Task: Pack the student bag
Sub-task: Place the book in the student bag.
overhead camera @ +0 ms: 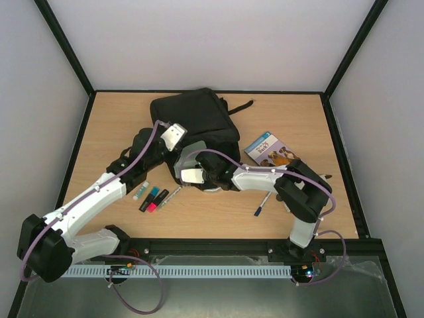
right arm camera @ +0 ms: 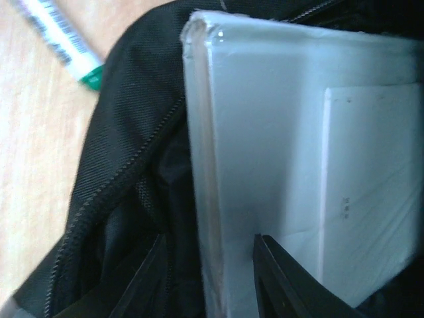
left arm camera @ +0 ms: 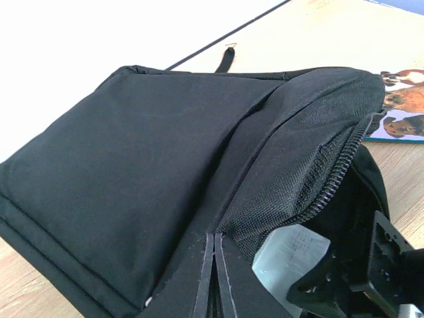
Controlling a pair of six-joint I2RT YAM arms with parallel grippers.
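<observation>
The student bag [overhead camera: 199,119] is black fabric and lies at the back middle of the table, its zipped mouth facing the arms. My left gripper [overhead camera: 179,146] is shut on the edge of the bag's flap [left arm camera: 217,240] and holds it up. My right gripper [overhead camera: 197,167] is open around the spine edge of a pale white book [right arm camera: 298,152], one finger on each side [right arm camera: 273,281]. The book stands at the bag's open mouth [right arm camera: 126,172]. It also shows in the left wrist view [left arm camera: 291,255] under the raised zip.
A book with dogs on its cover [overhead camera: 268,150] lies right of the bag. Several markers [overhead camera: 151,197] and a pen [overhead camera: 170,197] lie left of the right arm. Another pen [overhead camera: 262,205] lies near the front. A green-capped marker [right arm camera: 59,40] shows beside the bag.
</observation>
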